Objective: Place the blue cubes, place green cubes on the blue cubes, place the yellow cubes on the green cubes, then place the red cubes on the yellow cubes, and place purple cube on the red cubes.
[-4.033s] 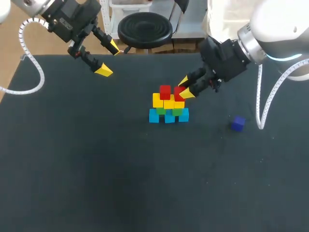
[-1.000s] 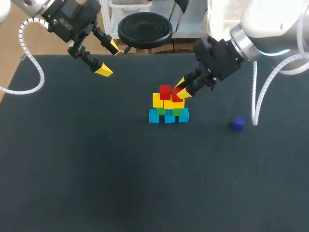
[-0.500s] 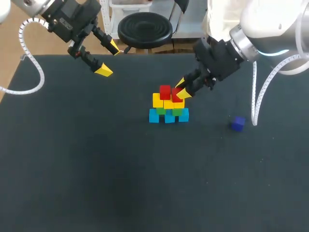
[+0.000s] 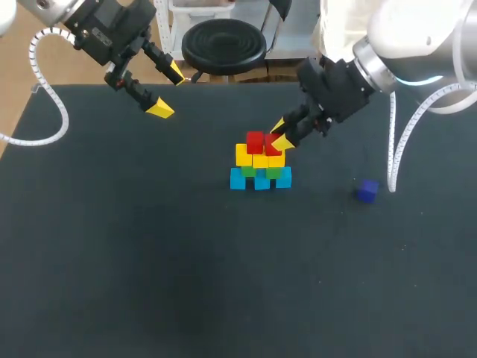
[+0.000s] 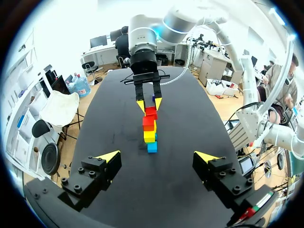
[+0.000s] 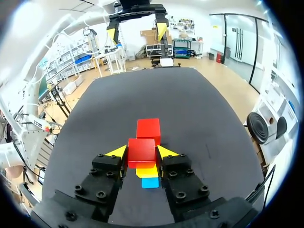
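Head view: stack nearly done. Blue cubes (image 4: 261, 181) form the base row, green cubes (image 4: 273, 172) sit on them, yellow cubes (image 4: 243, 155) above, first red cube (image 4: 255, 140) seated on the yellow. Right gripper (image 4: 280, 134) is clamped on the second red cube (image 4: 272, 145), both tips against its sides in the right wrist view. That cube is at 3 o'clock of the first red, down at the yellow layer; can't tell if fully seated. Left to do: release it, then the purple cube (image 4: 366, 191), alone on the table (image 4: 149, 261) at 4 o'clock of the stack, goes on top. Left gripper (image 4: 168, 91) hangs spread and empty at 10 o'clock. Versus 4 s back: right wrist has crept slightly toward 10 o'clock, rest unchanged.
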Tool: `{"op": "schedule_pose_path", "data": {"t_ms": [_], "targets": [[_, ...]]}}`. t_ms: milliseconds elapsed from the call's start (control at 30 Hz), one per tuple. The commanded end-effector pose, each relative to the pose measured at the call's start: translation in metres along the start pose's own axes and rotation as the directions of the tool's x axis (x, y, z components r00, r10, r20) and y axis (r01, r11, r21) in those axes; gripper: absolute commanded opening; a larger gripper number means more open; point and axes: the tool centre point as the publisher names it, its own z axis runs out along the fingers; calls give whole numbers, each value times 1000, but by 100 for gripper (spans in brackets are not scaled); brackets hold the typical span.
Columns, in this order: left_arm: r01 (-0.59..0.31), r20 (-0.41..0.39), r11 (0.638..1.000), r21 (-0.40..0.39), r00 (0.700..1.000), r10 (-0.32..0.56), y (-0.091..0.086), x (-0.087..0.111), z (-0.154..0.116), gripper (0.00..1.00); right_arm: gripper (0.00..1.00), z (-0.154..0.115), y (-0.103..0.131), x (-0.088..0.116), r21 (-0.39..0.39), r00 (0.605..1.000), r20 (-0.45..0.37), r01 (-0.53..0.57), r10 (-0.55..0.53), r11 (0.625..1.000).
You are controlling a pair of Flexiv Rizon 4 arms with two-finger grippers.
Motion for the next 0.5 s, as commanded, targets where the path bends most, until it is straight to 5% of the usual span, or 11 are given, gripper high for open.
{"op": "schedule_pose_path", "data": {"t_ms": [33,500], "targets": [[-3,2,1000,-2,1000,3,-1,1,0,100,0,1,-1,0,1,1000,-3,-6,6,1000],[-3,2,1000,-2,1000,3,-1,1,0,100,0,0,-4,1,15,1000,5,-17,16,1000]]}}
